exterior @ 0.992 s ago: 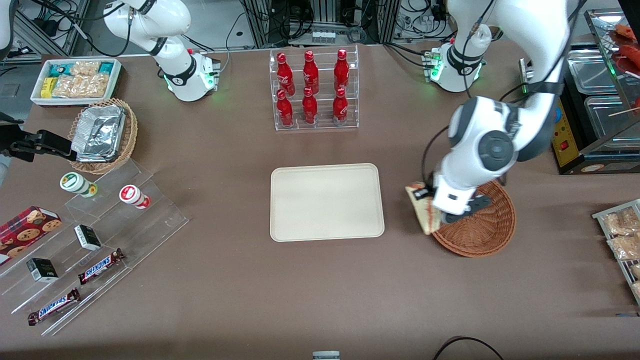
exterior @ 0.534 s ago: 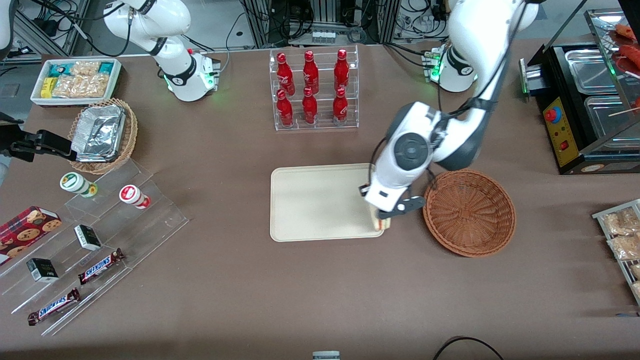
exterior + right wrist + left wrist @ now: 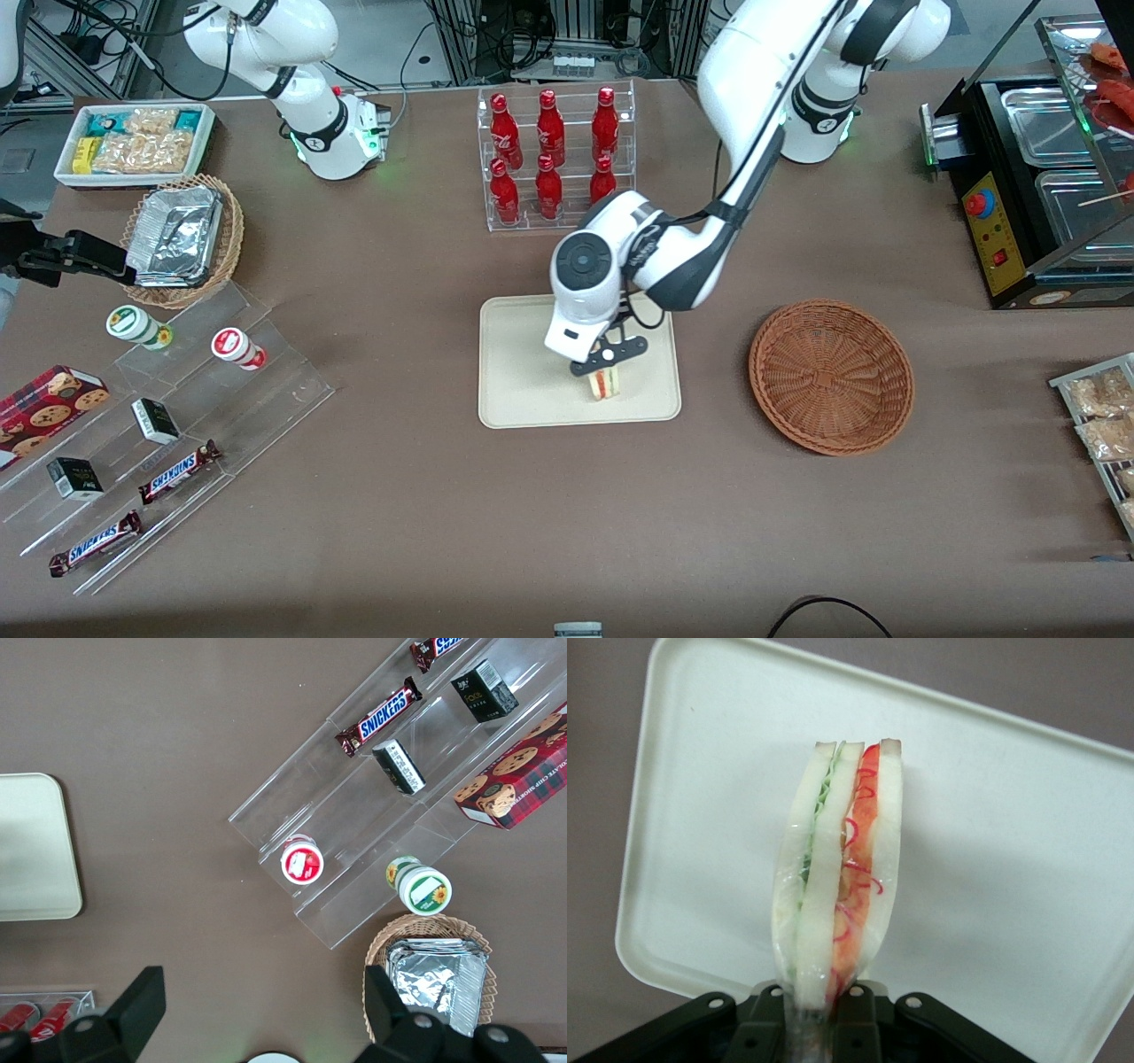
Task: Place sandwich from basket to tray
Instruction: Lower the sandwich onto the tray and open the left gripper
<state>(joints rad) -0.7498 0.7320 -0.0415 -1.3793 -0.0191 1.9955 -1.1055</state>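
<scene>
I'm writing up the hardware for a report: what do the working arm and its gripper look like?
The left arm has glossy white rounded shells with dark grey joint bands and a grey round cap at the wrist. A thin black cable runs along it. Its base glows green. The gripper, above the tray, is black, with screw heads on its body in the left wrist view.

The triangular sandwich (image 3: pixel 837 895) of pale white bread shows green, orange and red filling stripes along its cut edge, clamped in the black two-finger gripper (image 3: pixel 604 366) over the plain cream-beige rectangular plastic tray (image 3: pixel 523 354). The round woven wicker basket (image 3: pixel 831 376) is reddish-brown with a ribbed, radiating weave. Both rest on a dull brown table (image 3: pixel 425 496), where six glossy red bottles (image 3: pixel 551 155) with white lettering stand in a clear rack.
</scene>
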